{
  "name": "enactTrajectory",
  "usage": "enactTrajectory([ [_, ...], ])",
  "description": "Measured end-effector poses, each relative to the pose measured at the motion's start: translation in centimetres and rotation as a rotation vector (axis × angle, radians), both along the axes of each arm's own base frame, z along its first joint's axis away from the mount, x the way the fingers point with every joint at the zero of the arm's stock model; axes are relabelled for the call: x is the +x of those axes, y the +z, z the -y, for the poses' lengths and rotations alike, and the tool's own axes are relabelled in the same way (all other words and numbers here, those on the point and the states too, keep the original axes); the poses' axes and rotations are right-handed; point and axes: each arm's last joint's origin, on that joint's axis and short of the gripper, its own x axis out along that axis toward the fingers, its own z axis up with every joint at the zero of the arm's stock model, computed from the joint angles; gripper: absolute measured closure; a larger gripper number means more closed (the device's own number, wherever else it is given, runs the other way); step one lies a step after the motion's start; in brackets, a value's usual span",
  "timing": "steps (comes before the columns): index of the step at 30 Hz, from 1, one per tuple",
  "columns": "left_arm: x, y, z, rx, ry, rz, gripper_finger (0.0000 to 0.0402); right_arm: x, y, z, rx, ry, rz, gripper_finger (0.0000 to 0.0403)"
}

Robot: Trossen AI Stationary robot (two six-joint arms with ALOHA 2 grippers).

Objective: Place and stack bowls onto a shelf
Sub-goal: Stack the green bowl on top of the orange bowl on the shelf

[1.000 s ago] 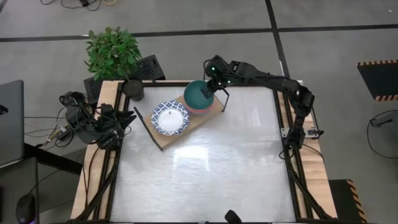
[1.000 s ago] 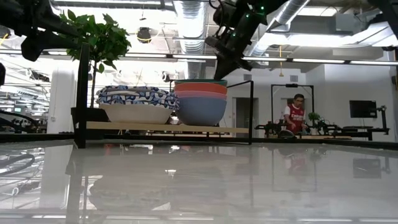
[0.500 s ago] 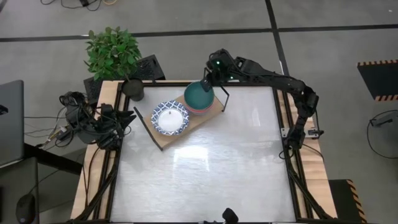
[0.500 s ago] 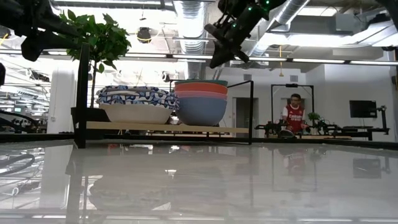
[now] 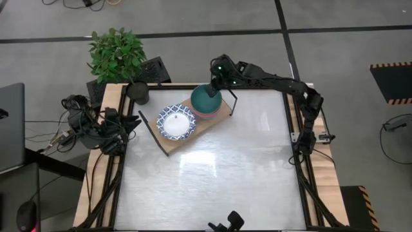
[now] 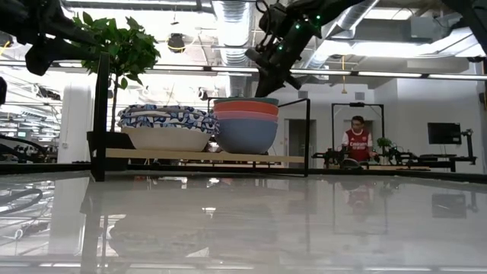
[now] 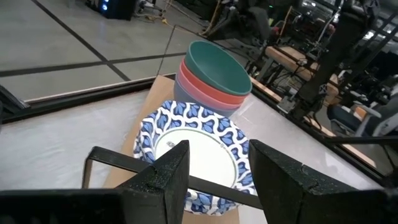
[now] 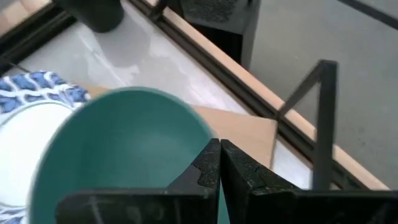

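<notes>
1. Left gripper [image 7: 214, 171]: parked off the table's left edge, fingers apart w/ nothing between them, looking across at the shelf. You need nothing from it as things stand.
2. Shelf [image 5: 207, 120]: sits by the table's far edge, left of centre, set at an angle. Its black wire legs stand up at both ends; watch the upright at the right end, near the right arm's path.
3. Patterned bowls [image 5: 176, 122]: blue-rimmed stack on the shelf's left half; in the low view [image 6: 166, 125] the rims read as several nested, exact count cannot be told.
4. Plain bowls [image 6: 246, 122]: blue at bottom, pink-red mid, teal on top, on the shelf's right half, just beside the patterned stack. Teal bowl [image 8: 118, 149] seats level in the stack.
5. Right gripper [image 5: 213, 87]: hangs above the teal bowl's far rim, tips down at it per the low view [image 6: 262, 65]; fingers together, empty.
6. Progress, judged: no bowl lies loose on the tabletop in the high view, so stacking looks done or nearly so. Left for you: prob. only lift & retreat of the right arm.
7. Room: tabletop [image 5: 212, 180] is wide open on the near side. Far-left corner is tighter, w/ a dark pot [image 5: 138, 91] just beside the shelf's left end.
</notes>
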Motion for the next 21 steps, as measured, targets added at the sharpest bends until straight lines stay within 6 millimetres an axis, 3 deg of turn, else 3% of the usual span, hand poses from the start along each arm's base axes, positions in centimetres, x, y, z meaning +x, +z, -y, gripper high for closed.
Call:
enactTrajectory([
  [9,0.0,0.0,0.0,-0.014,-0.003,0.002,0.0251,-0.2,-0.4,0.8,0.001,-0.022,-0.010,0.0378],
  [16,0.0,0.0,0.0,-0.023,-0.002,0.006,0.0251,0.7,-2.6,1.3,0.031,-0.021,-0.060,0.0372],
  [21,0.0,0.0,0.0,-0.023,-0.002,0.006,0.0251,0.5,-2.2,1.0,0.029,-0.011,-0.065,0.0379],
])
